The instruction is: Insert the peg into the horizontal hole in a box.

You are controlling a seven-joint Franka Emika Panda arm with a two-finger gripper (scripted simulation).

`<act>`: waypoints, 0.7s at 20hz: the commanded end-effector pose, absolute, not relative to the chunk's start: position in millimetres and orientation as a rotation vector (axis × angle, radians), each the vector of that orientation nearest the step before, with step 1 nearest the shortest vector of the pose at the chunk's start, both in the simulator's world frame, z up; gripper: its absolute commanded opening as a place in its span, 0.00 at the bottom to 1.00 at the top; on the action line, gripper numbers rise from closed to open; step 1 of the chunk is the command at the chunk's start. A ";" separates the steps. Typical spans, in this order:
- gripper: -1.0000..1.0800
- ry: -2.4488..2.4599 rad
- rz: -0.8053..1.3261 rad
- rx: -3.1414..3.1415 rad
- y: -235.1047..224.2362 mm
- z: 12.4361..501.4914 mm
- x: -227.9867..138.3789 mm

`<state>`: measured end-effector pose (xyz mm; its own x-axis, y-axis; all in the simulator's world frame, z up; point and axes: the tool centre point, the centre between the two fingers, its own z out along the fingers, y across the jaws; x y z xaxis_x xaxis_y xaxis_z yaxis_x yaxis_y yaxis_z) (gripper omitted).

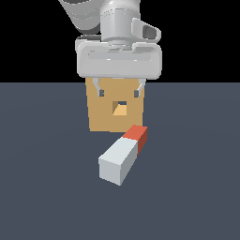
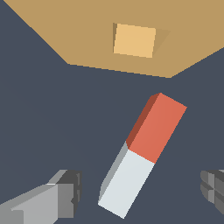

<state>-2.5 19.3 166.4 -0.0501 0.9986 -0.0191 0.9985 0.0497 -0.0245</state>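
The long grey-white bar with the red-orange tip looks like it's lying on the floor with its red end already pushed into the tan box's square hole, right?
Not quite. The long grey-white bar with the red-orange tip does lie on the floor, but its red end stops short of the tan box; the square hole is empty. The wrist view shows the gap.

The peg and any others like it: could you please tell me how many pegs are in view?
1. The peg lies flat on the floor in front of the box, red end toward the hole, not yet gripped by the open gripper above. None appears hidden.
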 end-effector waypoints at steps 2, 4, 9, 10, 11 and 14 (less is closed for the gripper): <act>0.96 -2.273 0.048 -2.164 19.2 166.2 -2.4; 0.96 -2.264 0.048 -2.174 18.0 164.7 -2.1; 0.96 -2.200 0.043 -2.239 9.7 154.1 0.4; 0.96 -2.180 0.041 -2.259 7.0 150.8 1.0; 0.96 -2.157 0.039 -2.282 4.0 147.1 1.7; 0.96 -2.070 0.033 -2.362 -7.0 133.3 3.7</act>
